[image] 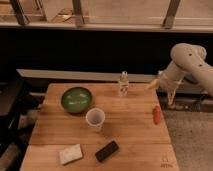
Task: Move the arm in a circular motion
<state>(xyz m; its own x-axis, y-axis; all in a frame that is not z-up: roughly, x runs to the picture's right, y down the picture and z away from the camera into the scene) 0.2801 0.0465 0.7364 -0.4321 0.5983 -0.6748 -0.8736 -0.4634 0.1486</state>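
The arm (187,62) is seen at the right of the view, beyond the table's (130,135) far right corner; its thick cream-white segments are bent at a rounded joint high up near the picture's right edge, and from there a narrower segment is sloped down and to the left. The gripper (153,85) is carried at the low, left end of that segment, so the bulk of the arm lies above it and to its right; the gripper is held well above the table's far edge near the far right corner, and it stands released, with nothing seen grasped in it.

A clear bottle (123,83) is stood upright near the far edge, just left of the gripper and apart from it; whether the gripper's tip is higher than the bottle's cap cannot be told. A red oblong thing (157,114) is laid along the right edge, below the gripper in the view and apart from it.

A green bowl (76,99) is set towards the far left corner; a white cup (95,119) is stood upright just beside it, nearer the middle of the table. A pale sponge (70,154) is laid near the near edge on the left side; a flat black block (107,150) is laid at a slant to its right, near the same edge. None of these is touched by the arm. Speckled floor (192,142) is seen past the right edge, under the arm.
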